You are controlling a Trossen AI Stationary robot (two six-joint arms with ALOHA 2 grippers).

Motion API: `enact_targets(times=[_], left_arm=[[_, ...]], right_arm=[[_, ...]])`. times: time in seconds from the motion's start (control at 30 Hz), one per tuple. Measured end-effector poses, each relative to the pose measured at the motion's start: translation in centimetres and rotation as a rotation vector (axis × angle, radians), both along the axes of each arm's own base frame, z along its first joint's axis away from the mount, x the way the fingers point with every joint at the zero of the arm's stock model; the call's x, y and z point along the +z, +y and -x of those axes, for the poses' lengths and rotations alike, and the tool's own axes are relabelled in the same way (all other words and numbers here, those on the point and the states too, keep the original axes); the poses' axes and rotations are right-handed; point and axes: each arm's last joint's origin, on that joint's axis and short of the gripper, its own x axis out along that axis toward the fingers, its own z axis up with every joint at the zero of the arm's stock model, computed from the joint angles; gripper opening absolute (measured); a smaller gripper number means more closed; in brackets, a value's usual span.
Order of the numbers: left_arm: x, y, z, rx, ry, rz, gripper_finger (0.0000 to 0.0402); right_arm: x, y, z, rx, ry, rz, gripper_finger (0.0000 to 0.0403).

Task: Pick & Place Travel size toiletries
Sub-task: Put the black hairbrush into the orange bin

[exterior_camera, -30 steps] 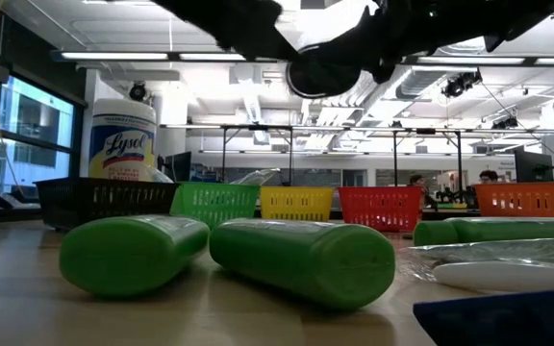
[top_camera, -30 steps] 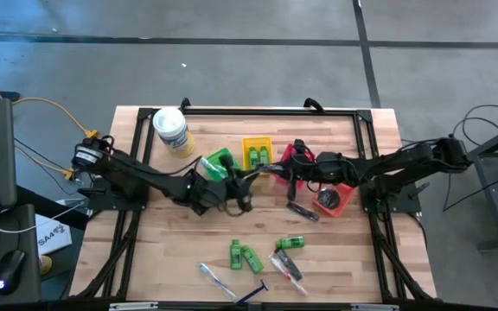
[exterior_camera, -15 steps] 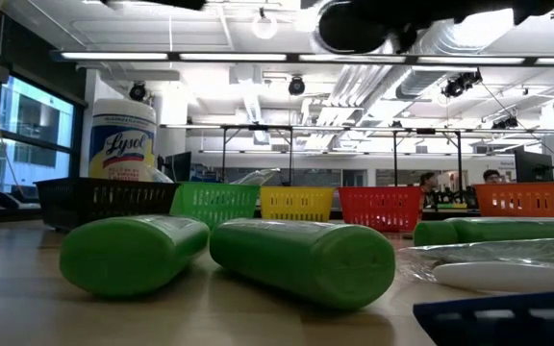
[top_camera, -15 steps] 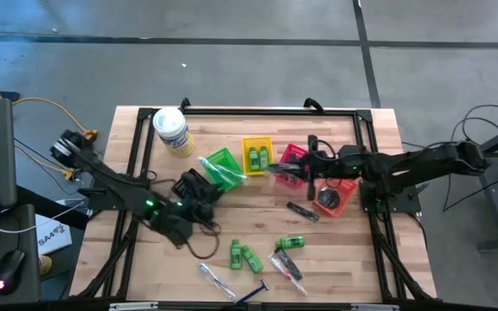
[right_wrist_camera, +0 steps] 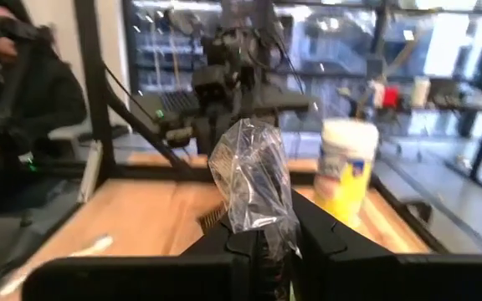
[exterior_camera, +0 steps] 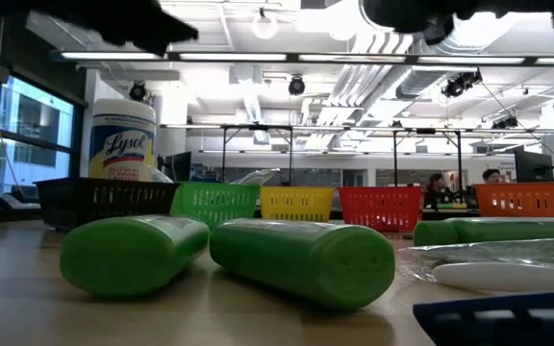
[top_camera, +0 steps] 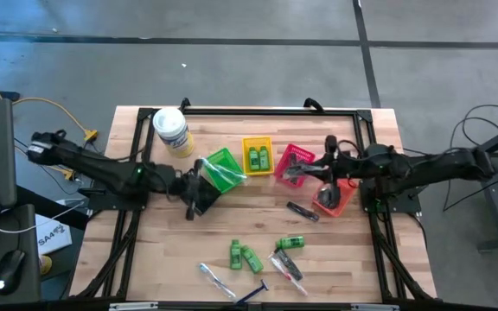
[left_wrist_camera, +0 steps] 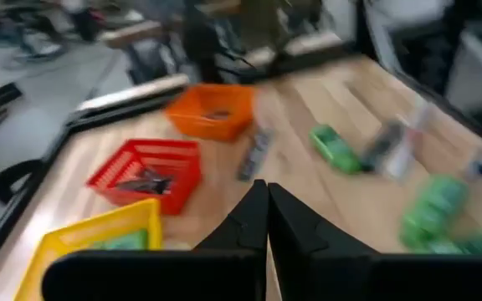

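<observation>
Table [top_camera: 158, 250]: wood top, black frame; whole layout shown only in high view.
Left arm: reaches in from table's left, ending nr the green basket [top_camera: 223, 168].
Left gripper [top_camera: 195, 197]: over the black basket just left of green basket. Left wrist view alone shows the fingers [left_wrist_camera: 262, 221] pressed together w/ nothing between; high view too coarse for this.
Right arm: comes in from right edge, over the orange basket [top_camera: 334, 198].
Right gripper [top_camera: 299, 173]: above the red basket [top_camera: 290, 161]. Only right wrist view shows it clamped on a clear-wrapped item [right_wrist_camera: 253, 180], wrap sticking up past the fingertips.
White tub [top_camera: 171, 130]: far-left corner; "Lysol" label readable only in low view [exterior_camera: 122, 140].
Baskets: green, yellow [top_camera: 258, 154], red, orange in a row across table's middle. Also a black basket [exterior_camera: 94, 200] at left.
Green mini bottles: two in yellow basket [top_camera: 258, 156]; pair near centre [top_camera: 244, 255]; one more to their right [top_camera: 290, 244]. Low view shows pair [exterior_camera: 301, 259] lying on their sides, close to lens.
Dark comb [top_camera: 302, 210]: on wood, near side of red basket.
Clear tubes [top_camera: 287, 267]: near edge, right of bottle pair.
Razors [top_camera: 251, 295]: blue handle, at near edge; another slim item [top_camera: 215, 280] to its left.
People [right_wrist_camera: 23, 125]: dark clothing, beyond table; right wrist and low views only.
</observation>
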Motion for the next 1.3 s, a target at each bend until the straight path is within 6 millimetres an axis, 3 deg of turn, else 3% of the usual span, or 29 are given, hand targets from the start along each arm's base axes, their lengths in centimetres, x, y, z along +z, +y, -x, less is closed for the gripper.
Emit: enact_targets(times=[0.13,0.33,0.47,0.83,1.07,1.17,1.3], left_arm=[[-1.9,1.6,1.8,0.066,-0.021,0.060,0.0001],[-3.5,1.6,4.9,0.031,-0.095,0.132,0.0000],[-3.8,1.4,6.4,0.053,-0.159,0.155,0.0000],[-4.3,1.3,7.4,0.052,-0.146,0.184,0.0000],[-4.8,1.3,7.4,0.055,-0.102,0.171,0.0000],[-5.0,1.3,7.5,0.064,-0.081,0.163,0.0000],[-5.2,1.3,7.5,0.068,-0.060,0.159,0.0000]], right_arm=[[-0.5,-0.1,1.3,-0.021,0.075,-0.013,0.0028],[-0.8,0.3,3.9,0.016,0.151,-0.011,0.0031],[-0.3,0.6,5.6,0.068,0.069,-0.013,0.0029],[-2.6,0.0,10.5,0.024,-0.096,-0.031,0.0029],[-4.8,0.1,9.7,0.028,-0.077,-0.043,0.0031],[-6.9,0.1,9.1,-0.009,0.009,-0.030,0.0031],[-7.1,0.0,9.0,-0.015,0.012,-0.025,0.0027]])
